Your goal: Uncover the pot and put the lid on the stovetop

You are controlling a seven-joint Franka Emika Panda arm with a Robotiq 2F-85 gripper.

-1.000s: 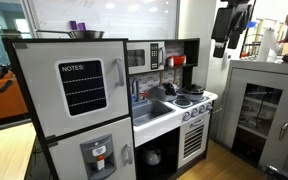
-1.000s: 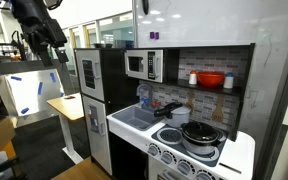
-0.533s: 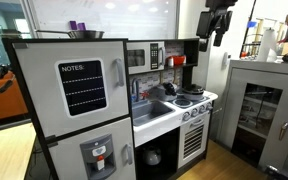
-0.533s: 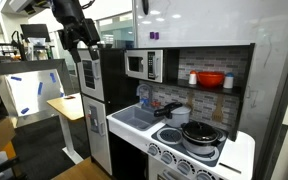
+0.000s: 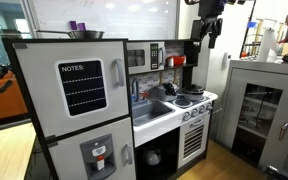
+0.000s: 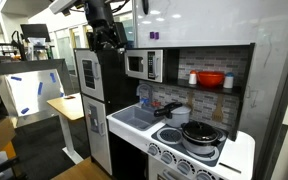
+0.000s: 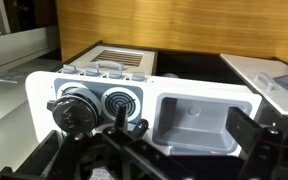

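Note:
The pot (image 6: 200, 134) stands on a front burner of the white stovetop (image 6: 235, 150), with its dark lid (image 6: 201, 127) on it. In the wrist view the covered pot (image 7: 73, 110) is at the left of the stovetop (image 7: 42, 86), beside a bare burner ring (image 7: 121, 100). My gripper (image 6: 109, 38) hangs high in the air, above and to the side of the toy kitchen, far from the pot. The same gripper (image 5: 210, 27) shows near the top of an exterior view. In the wrist view the gripper (image 7: 181, 125) is open and holds nothing.
A grey sink basin (image 7: 204, 118) lies next to the stovetop. Above it are a microwave (image 6: 139, 66) and a shelf with a red bowl (image 6: 211, 79). The toy fridge (image 5: 79, 100) carries a steel pan (image 5: 85, 34). A grey cabinet (image 5: 264, 105) stands close beside the stove.
The arm has swung across toward the toy kitchen, leftward in one exterior view and rightward in the other. The jaws have stayed open. The pot and lid have not moved.

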